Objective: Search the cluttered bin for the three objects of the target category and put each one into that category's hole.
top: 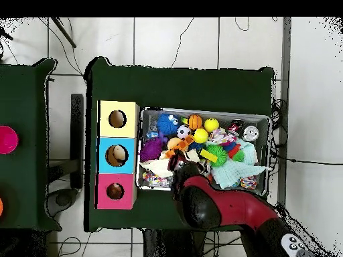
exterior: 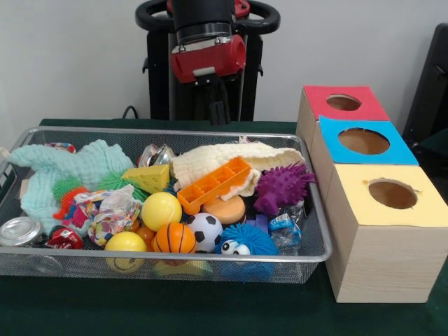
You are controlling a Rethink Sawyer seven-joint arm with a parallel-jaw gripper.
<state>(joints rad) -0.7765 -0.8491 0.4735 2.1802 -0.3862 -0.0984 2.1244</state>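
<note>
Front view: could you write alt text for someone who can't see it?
A wire-mesh bin crammed with toy balls, cloths and cans sits on a green table, with the robot's gripper hanging above its far edge. Beside it stand three wooden boxes topped red, blue and yellow, each with a hole.

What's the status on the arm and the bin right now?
Gripper above the bin's far edge, holding nothing visible, shut. Bin packed: balls, cloths, cans. Three boxes beside it, holes unobstructed.
</note>
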